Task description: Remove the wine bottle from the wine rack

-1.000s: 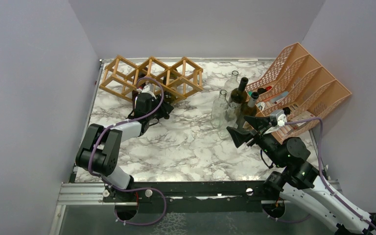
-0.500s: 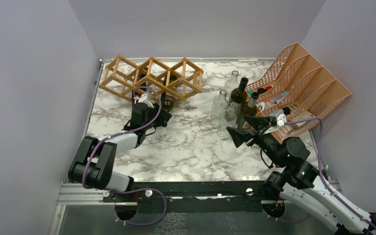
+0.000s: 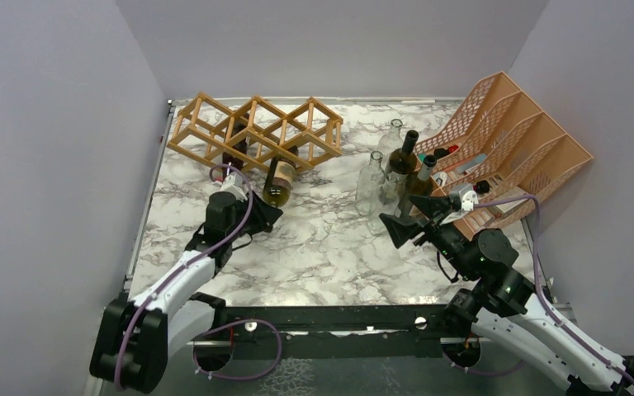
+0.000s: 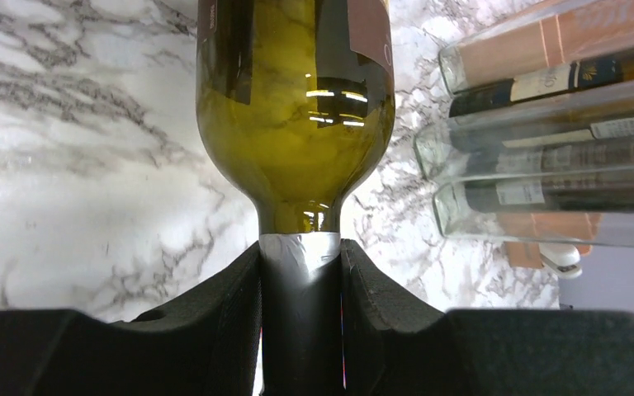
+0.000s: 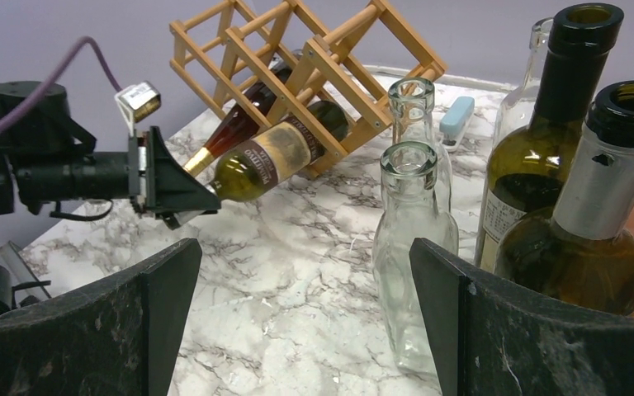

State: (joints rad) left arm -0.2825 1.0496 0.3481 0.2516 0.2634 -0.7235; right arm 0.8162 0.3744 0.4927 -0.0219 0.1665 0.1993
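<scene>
The tan wooden wine rack (image 3: 256,132) stands at the back left of the marble table. A green wine bottle (image 3: 279,180) with a tan label lies slanted out of one of its lower cells, its base end still inside the frame. My left gripper (image 3: 265,206) is shut on the bottle's foil-covered neck. In the left wrist view the wine bottle (image 4: 297,107) fills the top, with the left gripper (image 4: 301,247) clamped on the neck. The right wrist view shows the rack (image 5: 314,49), the bottle (image 5: 260,161) and a second dark bottle (image 5: 231,128) in the rack. My right gripper (image 3: 400,227) hovers open and holds nothing.
Clear glass bottles (image 3: 371,181) and dark green bottles (image 3: 400,161) stand right of centre, close in front of my right gripper (image 5: 301,313). A peach mesh file organizer (image 3: 512,148) lies at the back right. A pale blue stapler (image 5: 458,111) sits behind the bottles.
My left arm has drawn back toward the near edge, pulling the green bottle by its neck partway out of the rack. The right arm has not moved.
</scene>
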